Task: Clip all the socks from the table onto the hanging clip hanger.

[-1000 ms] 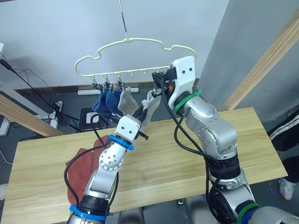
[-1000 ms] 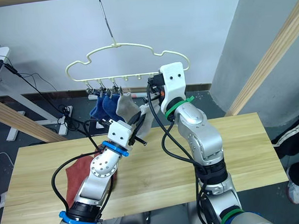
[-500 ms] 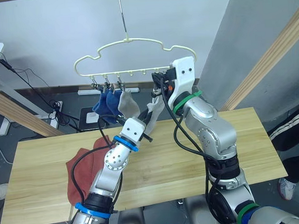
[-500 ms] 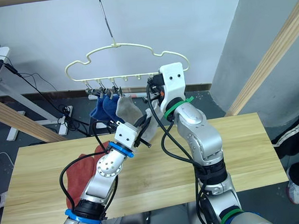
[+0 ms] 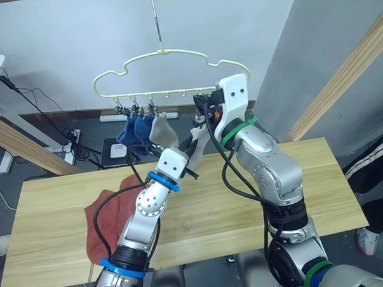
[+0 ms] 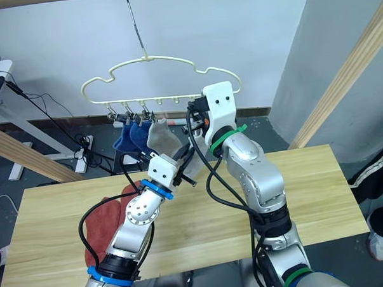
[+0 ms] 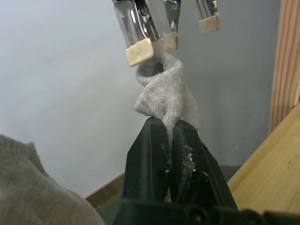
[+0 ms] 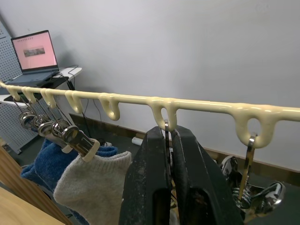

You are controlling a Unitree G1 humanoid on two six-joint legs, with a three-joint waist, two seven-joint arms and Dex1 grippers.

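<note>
Step in hand: clipping the second grey sock (image 7: 165, 89) onto the clip hanger (image 5: 166, 71). The left gripper (image 7: 168, 140) has its fingers pinched shut on the sock's gathered cuff and holds it raised just under a metal clip (image 7: 138, 35) of the hanger's lower bar. The right gripper (image 8: 168, 154) is closed on that same clip, pressing its jaws open.

Already hung near the left end of the bar: two blue socks (image 5: 132, 130) and one grey sock (image 5: 160, 129), side by side, each under its own clip. The two rust-red socks (image 5: 105, 214) lie in a heap near the left edge of the table (image 5: 321, 195), well apart from the hanger.

Judged next move: the right gripper must open to release the clip, and the clip must bite before the sock is let go. The hanger swings freely on its hook, so a sideways push may move the clip off the cuff.

Containers: none are in use; the socks are carried by the table and by the hanger's clips
</note>
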